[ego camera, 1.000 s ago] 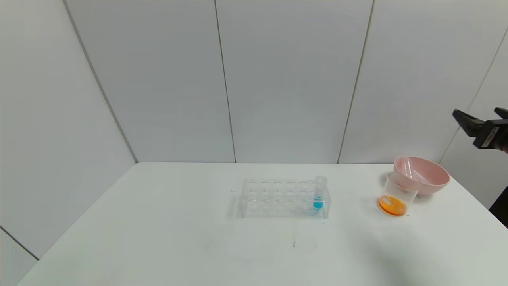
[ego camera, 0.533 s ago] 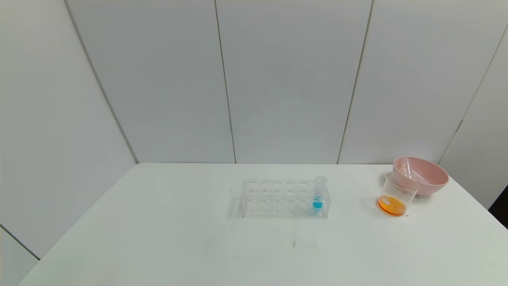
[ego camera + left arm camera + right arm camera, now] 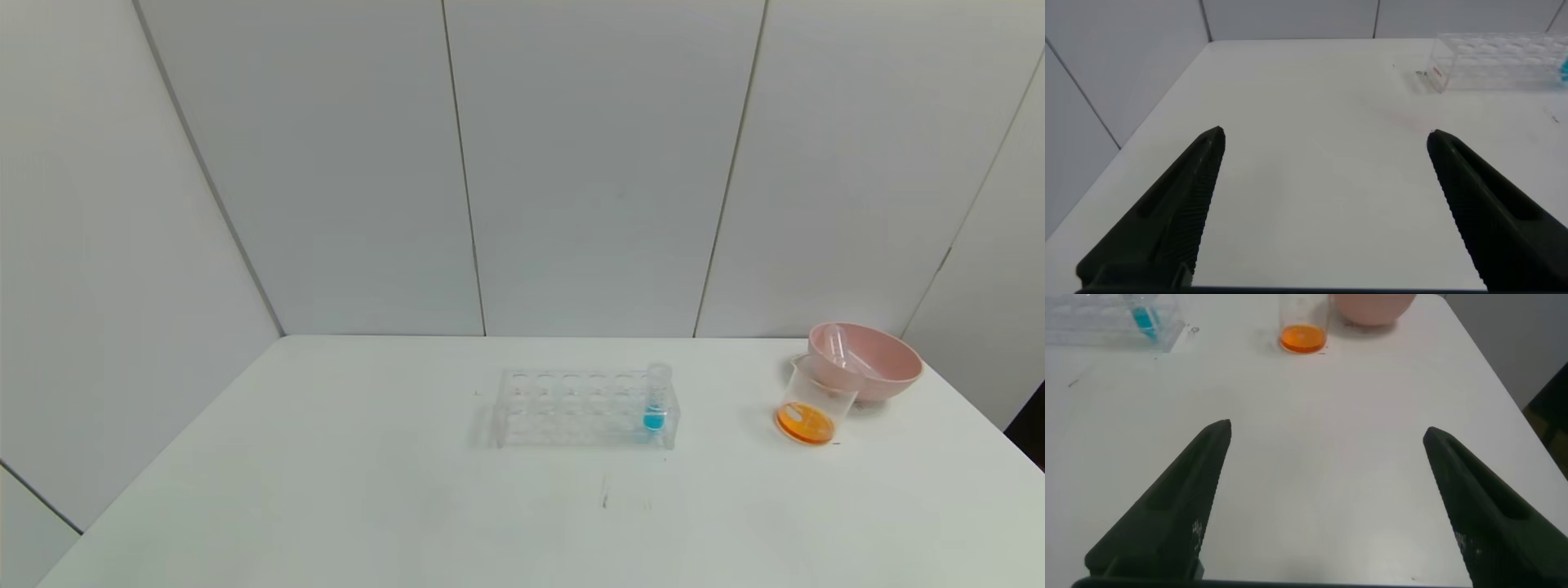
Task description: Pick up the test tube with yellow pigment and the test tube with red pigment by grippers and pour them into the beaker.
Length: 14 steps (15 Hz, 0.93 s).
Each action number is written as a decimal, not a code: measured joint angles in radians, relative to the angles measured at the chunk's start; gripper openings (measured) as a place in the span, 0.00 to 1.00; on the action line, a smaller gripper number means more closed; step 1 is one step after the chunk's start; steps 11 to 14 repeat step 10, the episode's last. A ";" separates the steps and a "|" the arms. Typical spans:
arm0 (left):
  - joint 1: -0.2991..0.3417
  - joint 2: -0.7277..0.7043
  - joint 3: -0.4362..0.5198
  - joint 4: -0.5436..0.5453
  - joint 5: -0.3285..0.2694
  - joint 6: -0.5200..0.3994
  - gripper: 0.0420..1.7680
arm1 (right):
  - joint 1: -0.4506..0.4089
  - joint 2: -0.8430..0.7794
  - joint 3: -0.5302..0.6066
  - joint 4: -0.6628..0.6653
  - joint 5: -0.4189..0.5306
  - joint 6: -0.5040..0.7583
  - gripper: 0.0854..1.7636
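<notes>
The beaker [image 3: 810,402] stands near the table's [image 3: 326,490] right edge with orange liquid in its bottom, just in front of the pink bowl [image 3: 867,361]; a clear empty tube [image 3: 839,345] lies tilted in that bowl, and which pigment it held cannot be told; the clear rack [image 3: 584,407] sits mid-table with the blue-liquid tube [image 3: 655,398] upright at its right end; the left gripper [image 3: 1323,204] hangs over the table's left part with jaws wide apart, holding nothing; the right gripper [image 3: 1327,498] hangs over the near right part, jaws likewise spread and empty.
</notes>
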 joint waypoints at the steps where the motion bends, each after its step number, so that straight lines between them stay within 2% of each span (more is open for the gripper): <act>1: 0.000 0.000 0.000 0.000 0.000 0.000 1.00 | 0.033 -0.023 0.000 0.018 -0.006 -0.002 0.95; 5: 0.000 0.000 0.000 0.000 0.000 0.000 1.00 | 0.049 -0.137 -0.007 0.128 -0.002 -0.011 0.96; 9: 0.000 0.000 0.000 0.000 0.000 0.000 1.00 | 0.044 -0.240 -0.006 0.106 0.003 -0.024 0.96; 14: 0.000 0.000 0.000 0.000 0.000 0.000 1.00 | 0.044 -0.251 -0.002 0.096 0.003 -0.024 0.96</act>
